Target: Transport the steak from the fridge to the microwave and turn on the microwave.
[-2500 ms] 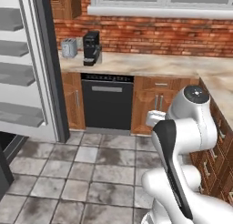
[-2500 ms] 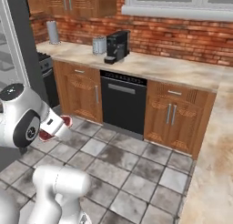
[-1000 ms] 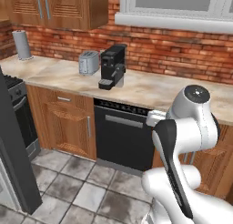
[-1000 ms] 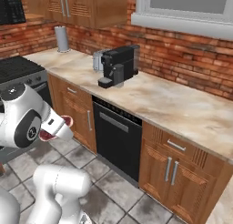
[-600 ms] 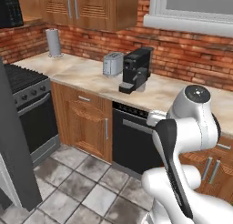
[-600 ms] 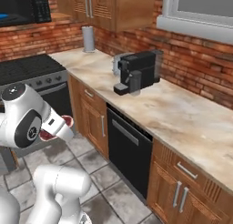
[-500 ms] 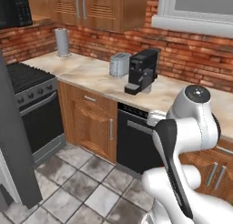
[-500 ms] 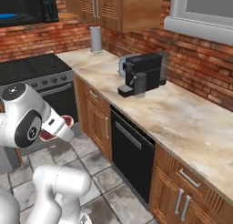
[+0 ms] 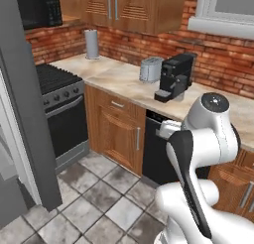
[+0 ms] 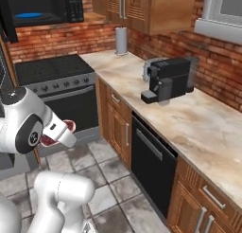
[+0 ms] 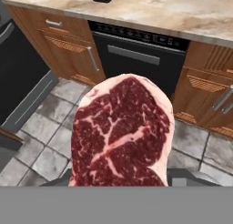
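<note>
Carrying the steak past the dishwasher

You have the claw (image 11: pixel 119 184) clenched on the steak (image 11: pixel 122 134); its lower edge is cut off, but parts of the fingers show on either side of it. From the right base view only a red sliver of the meat peeks out beside the wrist. Beyond the claw you see the black dishwasher (image 11: pixel 136 54) under the tabletop (image 11: pixel 154 11). Up and away from the claw, the microwave (image 10: pixel 40 7) stands open, a blue plate (image 10: pixel 29 15) showing inside.
</note>
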You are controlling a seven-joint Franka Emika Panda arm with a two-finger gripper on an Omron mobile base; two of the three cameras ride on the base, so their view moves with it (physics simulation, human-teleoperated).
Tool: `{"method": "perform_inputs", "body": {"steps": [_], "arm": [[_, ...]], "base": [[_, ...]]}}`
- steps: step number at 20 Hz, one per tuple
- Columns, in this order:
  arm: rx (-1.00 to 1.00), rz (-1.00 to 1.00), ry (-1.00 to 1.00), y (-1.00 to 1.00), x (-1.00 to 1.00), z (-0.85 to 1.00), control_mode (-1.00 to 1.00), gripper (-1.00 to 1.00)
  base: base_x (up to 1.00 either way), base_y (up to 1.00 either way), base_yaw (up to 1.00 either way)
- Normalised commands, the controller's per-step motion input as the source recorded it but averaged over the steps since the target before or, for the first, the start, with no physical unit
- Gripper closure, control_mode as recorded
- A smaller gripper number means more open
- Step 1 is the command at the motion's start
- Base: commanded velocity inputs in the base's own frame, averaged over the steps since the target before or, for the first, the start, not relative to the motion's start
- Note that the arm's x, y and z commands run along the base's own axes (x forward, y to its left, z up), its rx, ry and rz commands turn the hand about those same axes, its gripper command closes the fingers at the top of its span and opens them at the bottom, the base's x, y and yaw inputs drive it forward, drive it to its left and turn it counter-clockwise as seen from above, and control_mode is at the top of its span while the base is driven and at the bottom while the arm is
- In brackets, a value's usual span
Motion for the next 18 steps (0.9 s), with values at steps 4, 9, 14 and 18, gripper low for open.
{"method": "perform_inputs", "body": {"steps": [4, 9, 14, 18], "arm": [[0.0, 0.0, 0.0, 0.0, 0.0, 0.0, 1.0, 1.0], [0.0, 0.0, 0.0, 0.0, 0.0, 0.0, 1.0, 1.0], [0.0, 0.0, 0.0, 0.0, 0.0, 0.0, 1.0, 1.0], [0.0, 0.0, 0.0, 0.0, 0.0, 0.0, 1.0, 1.0]], "base": [[0.66, -0.29, 0.47], [0.71, -0.34, 0.48], [0.7, -0.42, 0.46], [0.67, -0.66, 0.34]]}}
